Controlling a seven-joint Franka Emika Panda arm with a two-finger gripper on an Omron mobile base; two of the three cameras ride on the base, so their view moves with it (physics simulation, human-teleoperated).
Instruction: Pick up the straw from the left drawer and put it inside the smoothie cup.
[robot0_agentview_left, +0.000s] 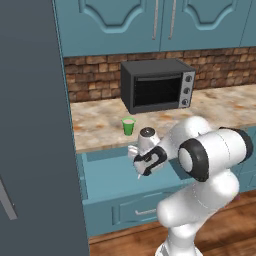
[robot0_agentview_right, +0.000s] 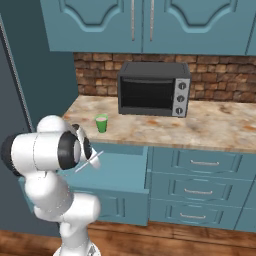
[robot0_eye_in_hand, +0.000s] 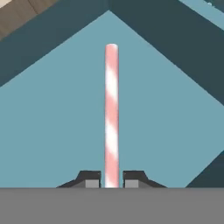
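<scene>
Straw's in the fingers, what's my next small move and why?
Probably lift straight up. The gripper is shut on the straw above the open left drawer, while the smoothie cup stands higher, on the counter behind it.

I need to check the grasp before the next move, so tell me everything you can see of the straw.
The straw is a thin, straight stick striped pink and white, smooth like plastic or paper. The tool is shut on its middle, a finger at each side, and the rest runs straight out on both sides of the hand over the open teal drawer. In the right base view it shows as a pale sliver tilted beside the arm, lifted off the drawer floor. Nothing else touches it.
</scene>
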